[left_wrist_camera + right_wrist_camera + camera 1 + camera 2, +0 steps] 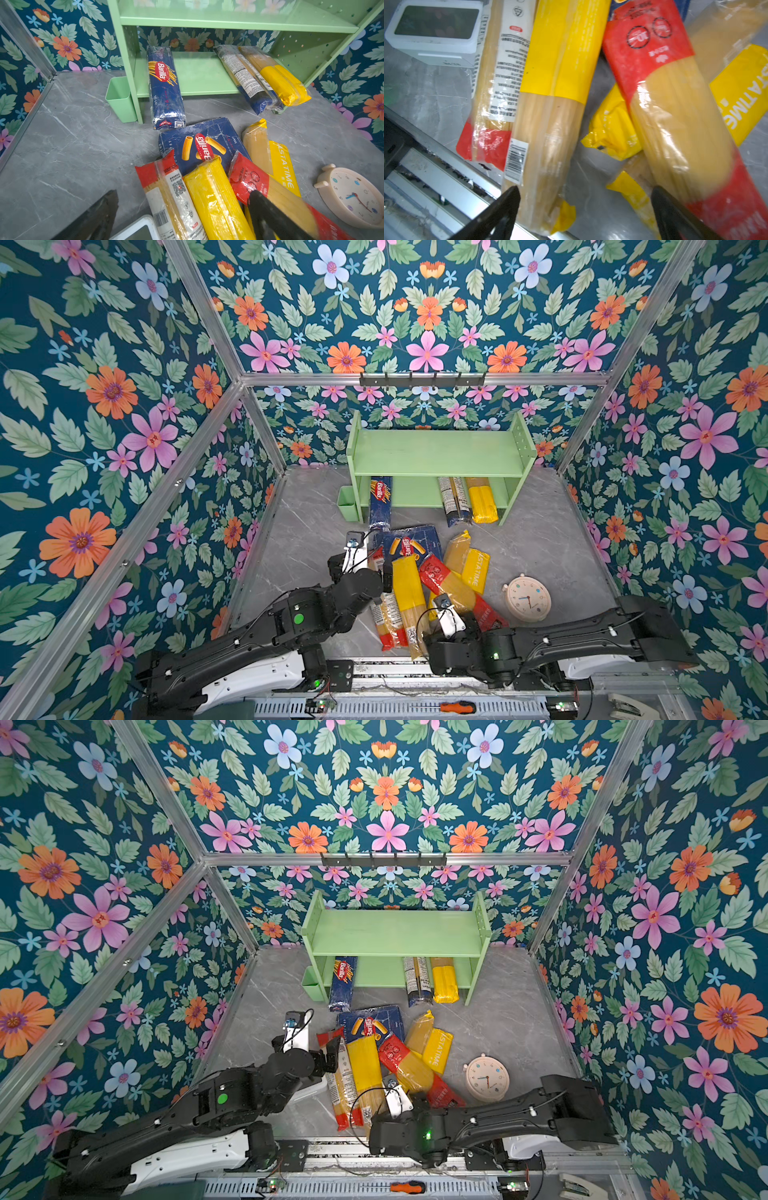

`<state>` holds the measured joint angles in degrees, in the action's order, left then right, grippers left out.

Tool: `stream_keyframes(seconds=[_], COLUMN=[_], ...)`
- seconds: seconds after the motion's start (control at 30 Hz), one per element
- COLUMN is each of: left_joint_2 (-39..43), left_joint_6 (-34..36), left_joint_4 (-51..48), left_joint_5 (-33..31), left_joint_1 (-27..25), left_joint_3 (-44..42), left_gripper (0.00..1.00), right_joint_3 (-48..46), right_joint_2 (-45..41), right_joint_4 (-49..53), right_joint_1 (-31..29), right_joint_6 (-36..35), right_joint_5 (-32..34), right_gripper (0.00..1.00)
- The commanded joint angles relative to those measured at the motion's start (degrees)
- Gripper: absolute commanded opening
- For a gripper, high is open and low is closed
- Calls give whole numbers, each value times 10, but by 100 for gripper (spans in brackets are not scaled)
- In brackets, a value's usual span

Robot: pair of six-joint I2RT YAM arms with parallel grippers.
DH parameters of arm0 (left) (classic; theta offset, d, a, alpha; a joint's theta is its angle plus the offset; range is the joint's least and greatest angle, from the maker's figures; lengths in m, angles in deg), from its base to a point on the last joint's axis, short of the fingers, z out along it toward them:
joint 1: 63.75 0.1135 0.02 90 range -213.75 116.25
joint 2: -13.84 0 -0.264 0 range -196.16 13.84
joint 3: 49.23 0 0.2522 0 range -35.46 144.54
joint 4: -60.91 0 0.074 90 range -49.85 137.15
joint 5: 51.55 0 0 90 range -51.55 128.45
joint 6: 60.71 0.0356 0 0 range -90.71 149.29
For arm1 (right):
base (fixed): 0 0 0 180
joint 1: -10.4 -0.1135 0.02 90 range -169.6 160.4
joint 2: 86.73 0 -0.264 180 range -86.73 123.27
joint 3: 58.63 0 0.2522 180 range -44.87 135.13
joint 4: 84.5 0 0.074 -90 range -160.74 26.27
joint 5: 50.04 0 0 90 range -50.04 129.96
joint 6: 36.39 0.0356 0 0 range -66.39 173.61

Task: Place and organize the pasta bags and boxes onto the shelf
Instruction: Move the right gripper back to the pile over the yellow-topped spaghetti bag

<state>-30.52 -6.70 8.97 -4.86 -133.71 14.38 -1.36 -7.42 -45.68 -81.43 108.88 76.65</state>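
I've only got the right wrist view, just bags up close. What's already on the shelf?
Observer: Three packs lie on the lower tier of the shelf: a Barilla spaghetti box at the left, a blue-ended bag and a yellow-ended bag at the right. All three stick out past the front edge.
Operator: And the top tier?
Observer: Nothing is on it in both top views.
Operator: Where's the left gripper?
Observer: The left gripper is open, above the white-labelled bag at the left of the pile.
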Motion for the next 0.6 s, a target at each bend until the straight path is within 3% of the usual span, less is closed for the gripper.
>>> stream_keyframes(seconds=[0.0,0.23,0.57], left_joint_2=[13,26,55], left_joint_6=[-21,-33,-44], left_joint_4=[-59,-95,-100], left_joint_5=[-8,2,7], left_joint_1=[1,0,1], left_joint_3=[9,17,6], left_gripper=[100,100,100], right_joint_3=[48,121,108], right_joint_2=[67,197,228], right_joint_4=[1,9,11], right_joint_1=[-21,-44,-50], right_joint_6=[30,50,88], right_joint_5=[36,49,69], right_gripper=[99,99,99])
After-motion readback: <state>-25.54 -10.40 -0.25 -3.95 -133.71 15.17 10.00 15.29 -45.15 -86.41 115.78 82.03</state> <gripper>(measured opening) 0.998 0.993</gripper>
